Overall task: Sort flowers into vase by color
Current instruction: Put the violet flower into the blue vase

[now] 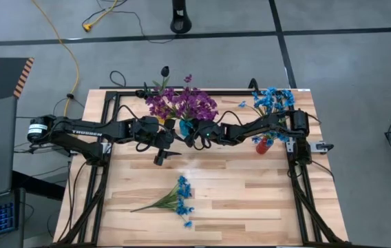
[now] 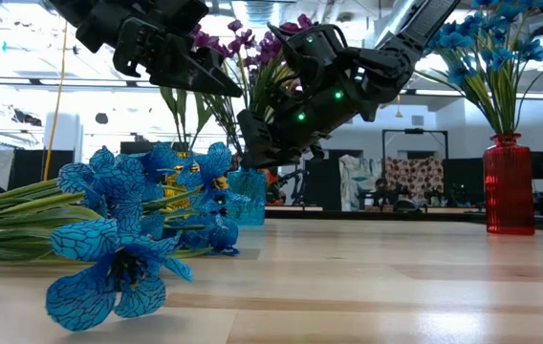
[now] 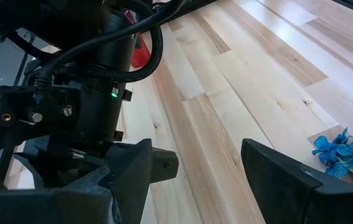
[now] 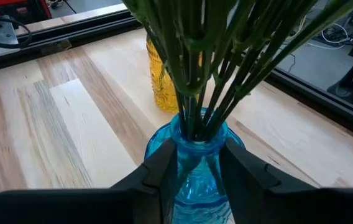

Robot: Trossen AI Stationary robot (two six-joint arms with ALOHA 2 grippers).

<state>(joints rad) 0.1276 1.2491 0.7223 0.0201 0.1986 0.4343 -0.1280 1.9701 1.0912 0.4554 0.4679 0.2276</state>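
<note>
Purple flowers [image 1: 182, 103] stand with their stems in a blue glass vase [image 4: 198, 180]. My right gripper [image 4: 198, 155] is at this vase's mouth, slightly open, one finger on each side of the neck just in front of the stems. Whether it touches the glass, I cannot tell. My left gripper [image 3: 207, 168] hovers partly open and empty over the table beside it [image 1: 162, 155]. Blue flowers [image 1: 272, 100] stand in a red vase [image 2: 509, 186]. One blue sprig [image 1: 178, 196] lies flat on the near part of the table. A dark blossom [image 1: 164, 71] rises from a yellow vase [image 4: 161, 87].
The three vases stand in a row along the table's far side, with the yellow vase just left of the blue one. A black frame [image 1: 113, 93] runs along the table's edges. Bare wood lies between the vases and the lying sprig [image 2: 128, 229].
</note>
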